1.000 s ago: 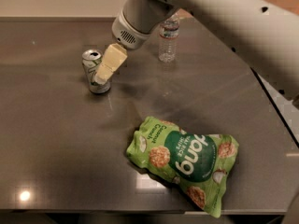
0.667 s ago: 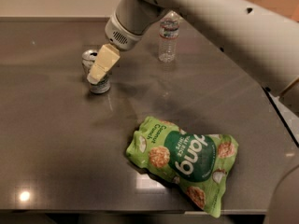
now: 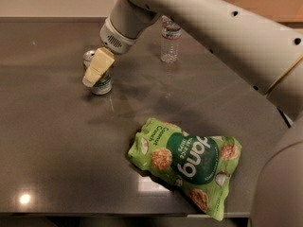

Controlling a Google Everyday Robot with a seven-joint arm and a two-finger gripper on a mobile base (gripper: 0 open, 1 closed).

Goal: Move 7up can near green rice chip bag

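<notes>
In the camera view, take the green rice chip bag (image 3: 187, 160) as your marker. It lies flat on the dark table (image 3: 57, 141), toward the near edge, with its printed face up and its long axis running from upper left to lower right of the view.

The 7up can (image 3: 102, 85) stands upright well apart from the bag, farther back on the table and off toward the left of the view. The gripper (image 3: 94, 74) is right at the can. It hangs from the pale arm (image 3: 213, 27) that reaches in above the bag from the right side, and its cream tip overlaps the can's upper body. It is open, not clamped on the can; you cannot tell whether it touches it, because the tip covers the place where contact would show.

The coming move turns on one relation: from the gripper, the bag lies forward and to the right of the view, across bare table with nothing between. A clear water bottle (image 3: 169, 44) stands behind the bag, apart from that line.

Much of the can's side is hidden behind the gripper; only its rim and base show. The bag's lower corner reaches the table's near edge.
</notes>
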